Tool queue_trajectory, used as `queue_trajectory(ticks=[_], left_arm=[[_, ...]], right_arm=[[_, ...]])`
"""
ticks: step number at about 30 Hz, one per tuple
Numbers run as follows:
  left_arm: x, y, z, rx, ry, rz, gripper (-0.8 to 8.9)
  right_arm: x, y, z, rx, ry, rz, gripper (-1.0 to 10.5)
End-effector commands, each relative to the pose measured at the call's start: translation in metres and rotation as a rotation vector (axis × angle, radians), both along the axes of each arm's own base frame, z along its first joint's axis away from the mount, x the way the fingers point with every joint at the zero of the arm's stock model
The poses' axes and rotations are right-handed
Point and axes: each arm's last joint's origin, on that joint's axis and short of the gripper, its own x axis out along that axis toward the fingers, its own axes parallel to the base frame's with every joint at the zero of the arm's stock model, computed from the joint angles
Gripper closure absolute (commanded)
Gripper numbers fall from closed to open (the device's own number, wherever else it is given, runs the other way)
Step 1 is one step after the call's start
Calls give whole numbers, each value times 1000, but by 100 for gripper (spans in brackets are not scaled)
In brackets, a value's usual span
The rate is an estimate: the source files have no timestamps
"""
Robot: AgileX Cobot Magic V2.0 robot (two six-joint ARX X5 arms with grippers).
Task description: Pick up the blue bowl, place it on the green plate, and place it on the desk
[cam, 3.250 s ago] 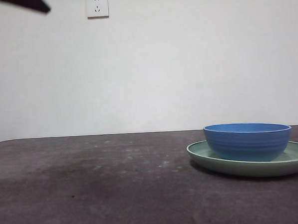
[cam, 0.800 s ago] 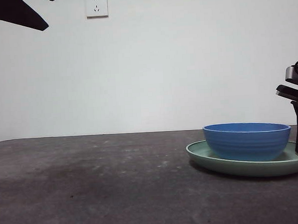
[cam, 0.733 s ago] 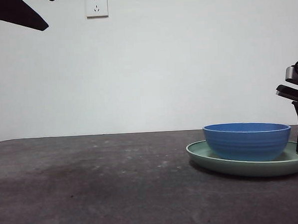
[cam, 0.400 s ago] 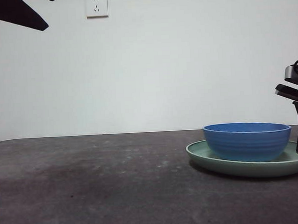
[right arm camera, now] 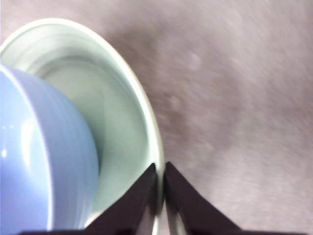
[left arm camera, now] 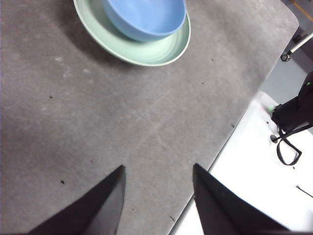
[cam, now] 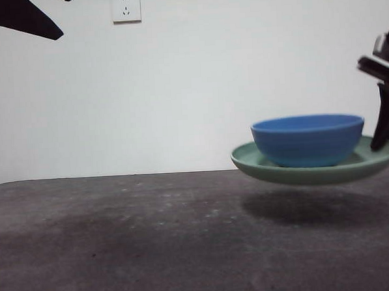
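desk (cam: pixel 121 240) below; right pincer (right arm camera: pixel 160 196) clamped on green plate (cam: pixel 261 169) rim, airborne; left pincer (left arm camera: pixel 157 196) apart.

The front view looks level across the desk (cam: pixel 121 240) from a low place near its surface, facing a white wall, and the green plate (cam: pixel 261 169) with the blue bowl (cam: pixel 308 141) is near and large at its right side. The left wrist view looks down from high above the desk (left arm camera: pixel 98 122) and sees the same plate (left arm camera: pixel 146 51) and bowl (left arm camera: pixel 144 17) from further away. The right wrist view looks down from very close, so the plate's rim (right arm camera: pixel 146 117) and the bowl's wall (right arm camera: pixel 44 156) fill much of it.
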Motion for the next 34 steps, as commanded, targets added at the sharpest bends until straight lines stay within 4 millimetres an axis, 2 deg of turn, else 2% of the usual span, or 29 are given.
queue_trajectory(ticks=[1,6,16,26,34], left_arm=[[1,-2,3,-9,-20,-15,591],[1,-2,3,-9,-20,-15,591],[1,-2,3,-9,-19,-15,591],[1,-2,3,-9,-18,-14,592],[1,-2,3,-7,-10,-13,592]], right_arm=[[2,6,13,33,-32,-6,934],[4,26,23,60,-53,28,934],[7,86,28,101,-116,99,934],[16,130,-3,115,-61,138,934],[24,150,-37,113,23,150,934]])
